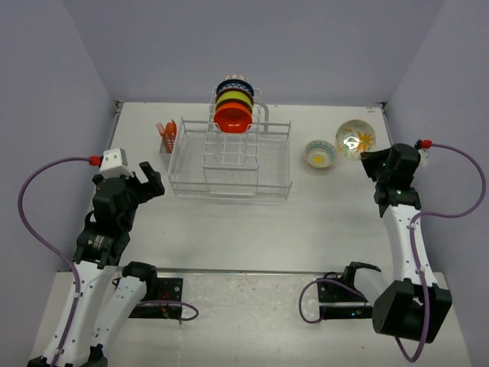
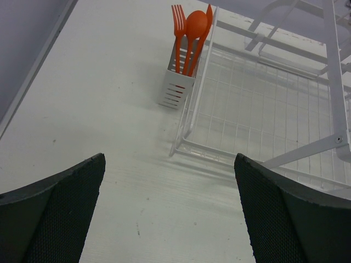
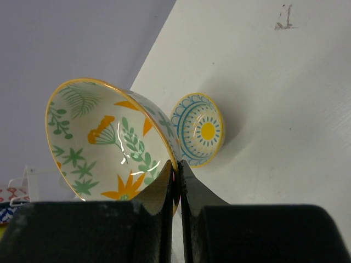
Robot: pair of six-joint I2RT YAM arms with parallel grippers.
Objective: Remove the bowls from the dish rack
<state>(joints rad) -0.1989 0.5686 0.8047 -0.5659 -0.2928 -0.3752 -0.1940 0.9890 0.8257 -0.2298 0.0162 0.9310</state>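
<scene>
The white wire dish rack stands at the table's middle back. In its upright section stand an orange-red bowl, a yellow-green bowl and a dark blue patterned bowl. My right gripper is shut on the rim of the cream floral bowl and holds it tilted at the far right. In the right wrist view, my gripper pinches that bowl's rim. My left gripper is open and empty left of the rack, as the left wrist view also shows.
A small bowl with a blue pattern and yellow centre sits on the table beside the floral bowl, also in the right wrist view. A white utensil cup with orange utensils hangs at the rack's left corner. Walls close the sides.
</scene>
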